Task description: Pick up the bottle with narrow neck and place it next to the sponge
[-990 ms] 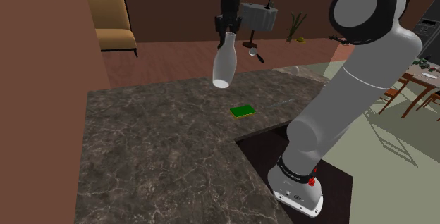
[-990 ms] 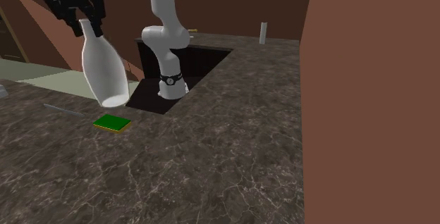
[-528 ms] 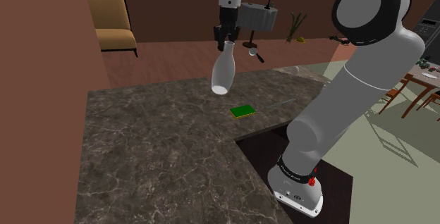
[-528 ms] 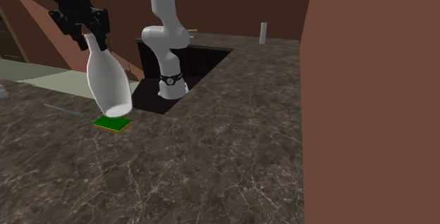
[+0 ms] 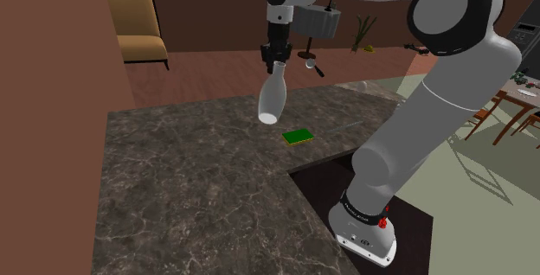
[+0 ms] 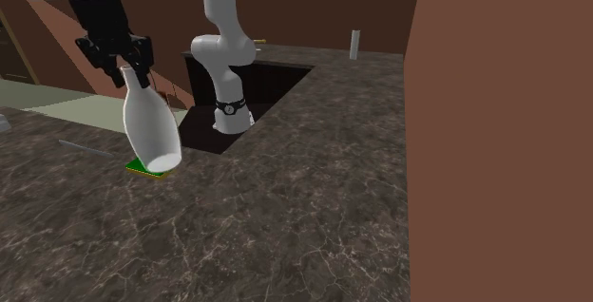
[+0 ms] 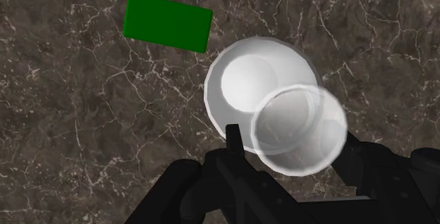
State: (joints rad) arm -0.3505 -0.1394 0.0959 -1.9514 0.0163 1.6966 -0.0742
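- Bottle (image 5: 272, 100), white and tilted, hung above the dark marbled worktop (image 5: 199, 178), close to the green sponge (image 5: 298, 136).
- End effector (image 5: 275, 57) pinched the bottle's narrow neck from above.

The bottle (image 5: 272, 100) hangs over the counter (image 5: 190, 169), near the sponge (image 5: 298, 136).
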